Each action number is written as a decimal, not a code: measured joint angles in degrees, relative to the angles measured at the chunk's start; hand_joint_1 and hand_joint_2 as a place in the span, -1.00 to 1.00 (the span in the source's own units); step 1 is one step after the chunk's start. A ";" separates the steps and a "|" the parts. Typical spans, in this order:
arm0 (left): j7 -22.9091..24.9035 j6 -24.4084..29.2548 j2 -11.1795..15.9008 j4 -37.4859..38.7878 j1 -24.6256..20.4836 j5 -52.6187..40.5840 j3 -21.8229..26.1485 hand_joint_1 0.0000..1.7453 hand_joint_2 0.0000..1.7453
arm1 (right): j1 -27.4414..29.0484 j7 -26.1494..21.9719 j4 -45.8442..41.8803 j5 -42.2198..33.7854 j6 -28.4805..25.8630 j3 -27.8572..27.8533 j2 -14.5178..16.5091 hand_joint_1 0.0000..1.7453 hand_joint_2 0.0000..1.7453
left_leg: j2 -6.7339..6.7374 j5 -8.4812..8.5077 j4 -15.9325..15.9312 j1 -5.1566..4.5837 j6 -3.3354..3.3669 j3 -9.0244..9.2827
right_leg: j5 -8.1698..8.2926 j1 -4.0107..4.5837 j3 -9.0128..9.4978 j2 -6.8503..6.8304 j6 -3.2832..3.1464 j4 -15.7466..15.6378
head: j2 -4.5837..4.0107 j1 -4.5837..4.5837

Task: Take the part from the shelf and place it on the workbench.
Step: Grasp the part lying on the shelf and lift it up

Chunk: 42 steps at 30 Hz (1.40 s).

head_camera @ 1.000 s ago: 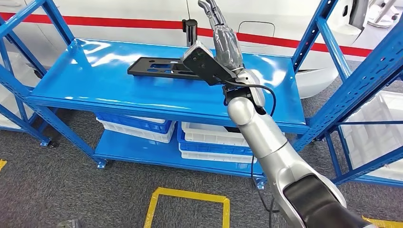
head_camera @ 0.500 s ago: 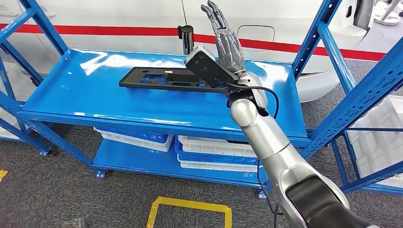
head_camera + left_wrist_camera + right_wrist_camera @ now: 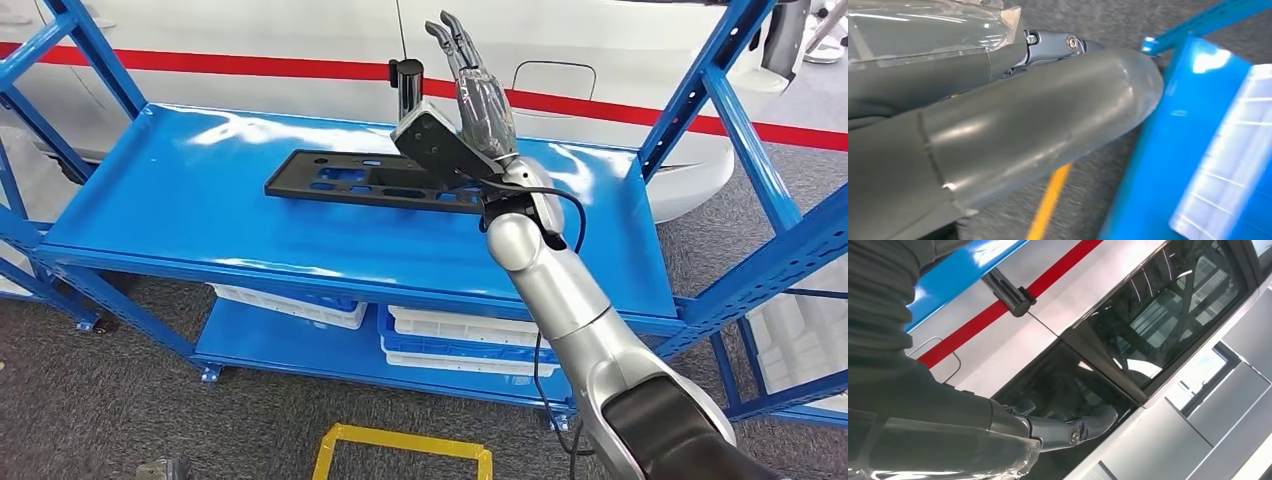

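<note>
from the head view, your right hand (image 3: 480, 95) hovered above the shelf (image 3: 200, 215), fingers straight, holding nothing; the black part (image 3: 350, 180) lay ungrasped there. from the right wrist view, fingers (image 3: 1068, 427) gripped nothing. pickup and placing remained, i judged.

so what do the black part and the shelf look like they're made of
The part: probably moulded plastic or coated metal, hard to say which; flat, matt black, with cut-out openings and little shine. The shelf: most likely painted or powder-coated steel; glossy blue, with bright reflections on its surface and perforated uprights.
</note>
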 joint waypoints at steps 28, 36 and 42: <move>42.09 8.20 2.46 7.06 6.98 -9.57 -3.61 -1.00 -1.00 | 6.72 -0.16 -2.15 8.27 1.63 4.42 -2.39 -1.00 1.00 | -0.11 -0.40 0.03 -0.22 0.86 0.18 | -0.33 -0.30 0.44 -0.11 0.50 -0.87 | 0.00 0.00; 37.70 8.19 2.61 7.06 6.74 -9.73 -4.01 -1.00 -1.00 | 8.01 1.79 2.51 13.30 -0.10 8.72 -1.64 -1.00 1.00 | -0.12 -0.40 0.02 -0.09 0.83 0.20 | -0.35 -0.16 0.46 -0.12 0.47 -0.87 | 0.00 0.00; 35.43 9.66 2.41 7.06 6.72 -7.71 -2.97 -1.00 -1.00 | 8.01 1.88 4.66 13.77 -0.42 8.23 -1.02 -1.00 1.00 | -0.12 -0.39 0.03 -0.10 0.83 0.21 | -0.35 -0.16 0.48 -0.12 0.48 -0.87 | 0.00 0.00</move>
